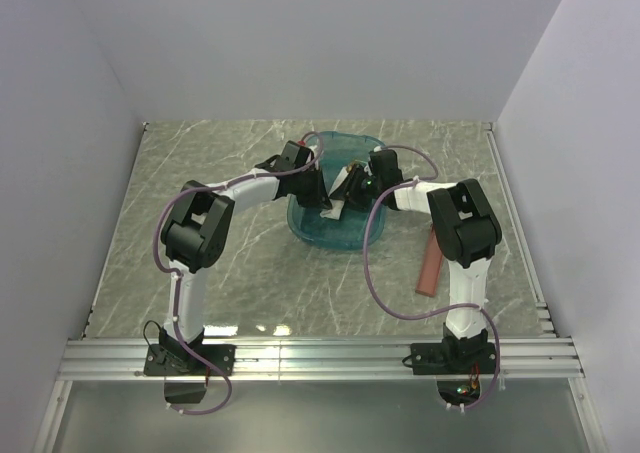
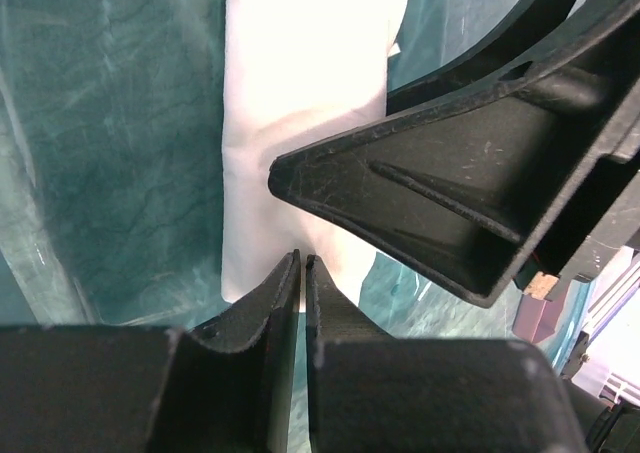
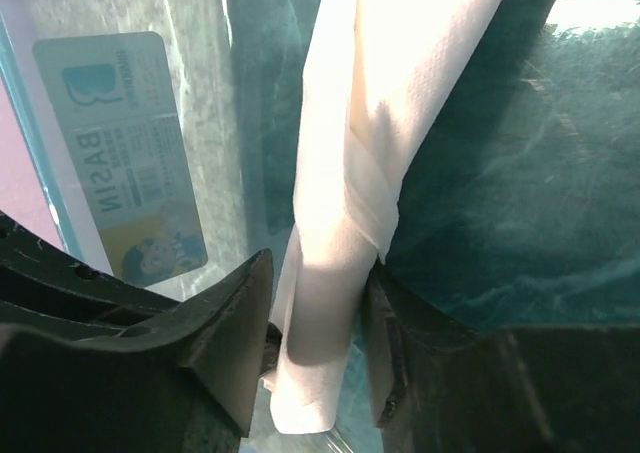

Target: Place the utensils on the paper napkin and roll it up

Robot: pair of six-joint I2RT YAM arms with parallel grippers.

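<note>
My right jaws are clamped on the paper napkin (image 3: 340,223); it is a narrow white roll, soft and faintly embossed, with one flap wrapped slantwise round its middle; the matt black plastic presses it from both sides near its lower end, and a short stub of paper pokes out below the grip. The roll is inside the teal tub (image 1: 330,241); the tub is translucent plastic, rounded at the corners, glossy and scuffed with pale streaks; a printed label (image 3: 125,153) with rounded corners shows at its wall.

My left jaws are together, with only a hairline slit between them; their tips sit at the napkin's edge inside the tub, and I cannot tell whether they nip any paper; from that wrist the napkin is a flat, creased white band against the teal, and a ribbed black wedge of my right jaws crosses in front of it. What lies within the roll is hidden.

The tub stands on the worktop (image 1: 250,253), a grey stone-look surface with pale veins; to the right of the tub and apart from it lies a long, narrow reddish-brown tray (image 1: 430,268), beside my right arm (image 1: 465,233).
</note>
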